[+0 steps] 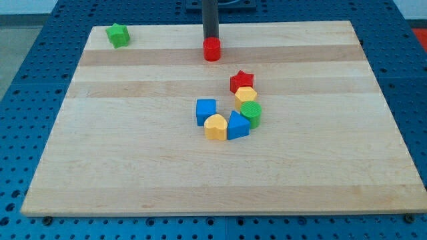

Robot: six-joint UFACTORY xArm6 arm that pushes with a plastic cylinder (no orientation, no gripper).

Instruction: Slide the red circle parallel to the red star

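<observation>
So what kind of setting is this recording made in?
Most likely a robotics lab bench. A wooden board lies on a blue perforated table, small coloured blocks such as the red star and red circle sit on it, and my tip stands right behind the circle.

Wooden table (133, 167) carrying eight blocks. Green star (118, 35) lying far left, red circle (212, 49) near top. Remaining six clustering mid-table.
</observation>
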